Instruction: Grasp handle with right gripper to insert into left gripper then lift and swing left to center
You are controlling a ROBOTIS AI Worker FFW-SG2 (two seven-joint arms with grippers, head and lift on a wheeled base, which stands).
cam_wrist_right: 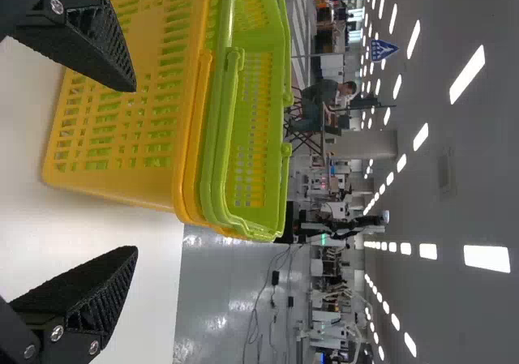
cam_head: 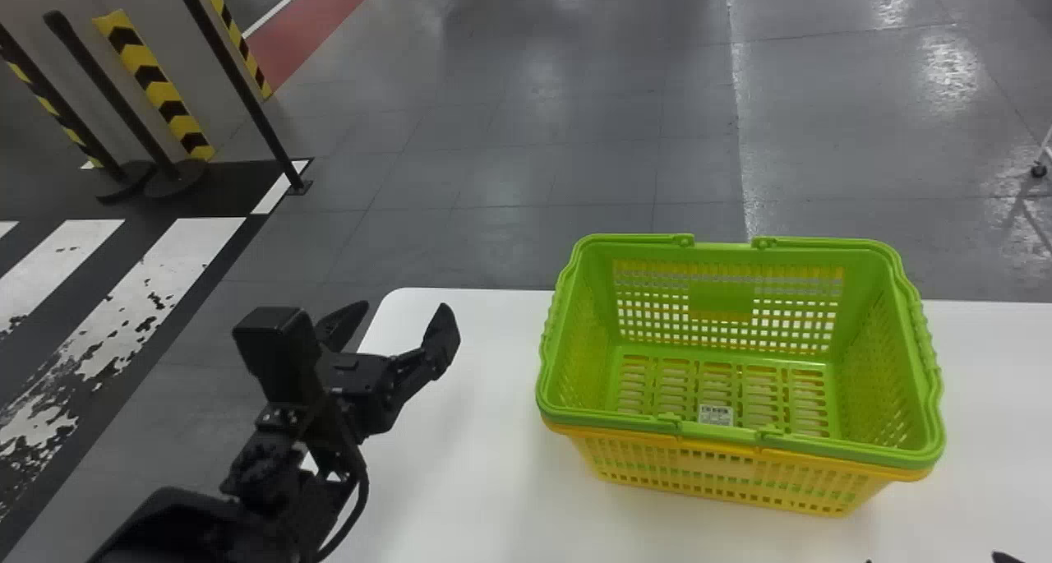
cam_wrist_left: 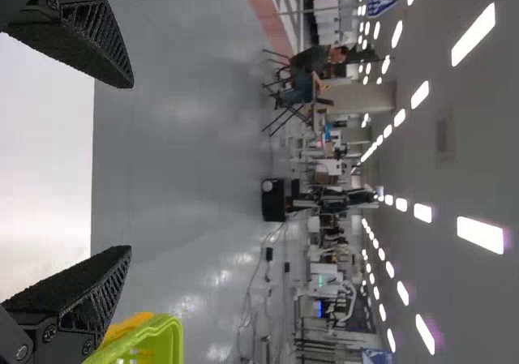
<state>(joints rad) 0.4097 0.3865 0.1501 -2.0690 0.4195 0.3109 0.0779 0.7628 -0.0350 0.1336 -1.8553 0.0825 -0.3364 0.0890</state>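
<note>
Left gripper (cam_head: 400, 309) and right gripper (cam_head: 938, 559) gape wide, two nested baskets (cam_head: 855, 450) on one table (cam_head: 477, 464).

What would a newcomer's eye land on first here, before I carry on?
Probably the bright green basket nested in a yellow one, on the white table right of the head view's middle. Next, the black left gripper, fingers spread, over the table's left end. Behind it at far left, yellow-and-black striped strips rise near a worn crossing.

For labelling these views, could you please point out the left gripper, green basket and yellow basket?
Left gripper (cam_head: 403, 306), head view: midway between its fingertips.
Green basket (cam_head: 722, 296), head view: inner far wall.
Yellow basket (cam_wrist_right: 138, 133), right wrist view: outer wall.
</note>
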